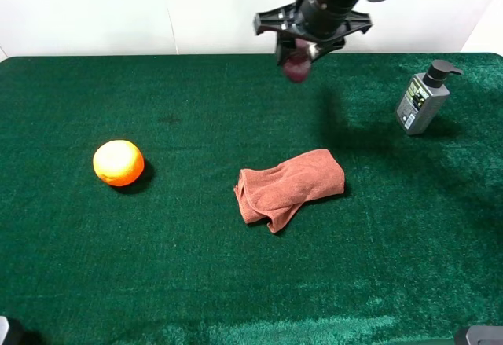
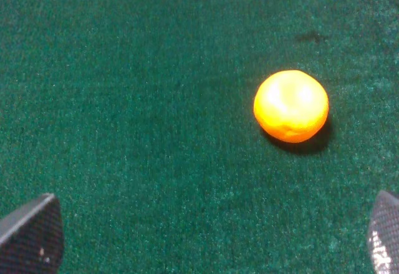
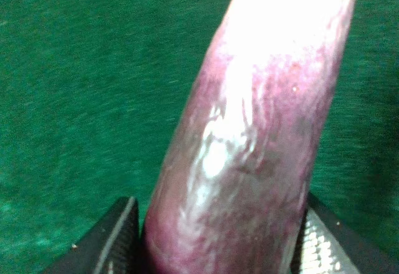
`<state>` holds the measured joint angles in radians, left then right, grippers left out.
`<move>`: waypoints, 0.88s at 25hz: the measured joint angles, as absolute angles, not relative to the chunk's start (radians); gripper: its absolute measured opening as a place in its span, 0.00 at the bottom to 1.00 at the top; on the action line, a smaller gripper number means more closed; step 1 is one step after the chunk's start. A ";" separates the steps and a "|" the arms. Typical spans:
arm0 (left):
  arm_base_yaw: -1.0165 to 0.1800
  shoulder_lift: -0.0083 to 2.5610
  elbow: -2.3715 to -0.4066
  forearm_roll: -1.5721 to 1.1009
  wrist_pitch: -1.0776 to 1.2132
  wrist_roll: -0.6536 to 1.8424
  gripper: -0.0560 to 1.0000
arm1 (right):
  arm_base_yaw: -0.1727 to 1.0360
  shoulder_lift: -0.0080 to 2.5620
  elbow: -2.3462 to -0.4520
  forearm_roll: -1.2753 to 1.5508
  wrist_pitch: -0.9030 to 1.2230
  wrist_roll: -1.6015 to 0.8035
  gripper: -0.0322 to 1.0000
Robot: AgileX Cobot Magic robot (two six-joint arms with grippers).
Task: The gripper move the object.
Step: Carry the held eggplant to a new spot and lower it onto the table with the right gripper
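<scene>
My right gripper (image 1: 299, 53) hangs high over the far middle of the green table and is shut on a purple eggplant (image 1: 297, 67). In the right wrist view the eggplant (image 3: 249, 137) fills the frame, glossy purple, clamped between the two dark fingers (image 3: 112, 239). An orange (image 1: 119, 163) lies on the cloth at the left. In the left wrist view the orange (image 2: 291, 106) sits ahead of my left gripper (image 2: 209, 239), which is open and empty with its fingertips (image 2: 31, 236) wide apart. The left arm is not seen in the high view.
A crumpled rust-red towel (image 1: 288, 187) lies at the table's centre. A grey pump bottle (image 1: 424, 97) with a black top stands at the far right. A white wall runs behind the table's far edge (image 1: 157, 56).
</scene>
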<state>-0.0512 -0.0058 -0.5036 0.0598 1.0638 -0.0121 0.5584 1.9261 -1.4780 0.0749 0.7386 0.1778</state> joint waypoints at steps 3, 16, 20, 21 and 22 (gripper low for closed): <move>-0.051 -0.006 -0.504 0.060 1.064 -0.012 0.99 | 0.602 1.926 -1.478 0.087 0.724 0.174 0.40; -0.051 -0.006 -0.504 0.060 1.064 -0.012 0.99 | 0.777 1.988 -1.484 0.144 0.641 0.137 0.40; -0.051 -0.006 -0.504 0.060 1.064 -0.012 0.99 | 0.813 2.016 -1.484 0.158 0.609 0.116 0.40; -0.051 -0.006 -0.504 0.060 1.064 -0.012 0.99 | 0.821 2.024 -1.484 0.164 0.599 0.111 0.40; -0.051 -0.006 -0.504 0.060 1.064 -0.012 0.99 | 0.831 2.034 -1.484 0.173 0.593 0.104 0.40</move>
<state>-0.0512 -0.0058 -0.5036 0.0598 1.0638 -0.0121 0.8307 2.0338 -1.4844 0.1727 0.5925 0.1035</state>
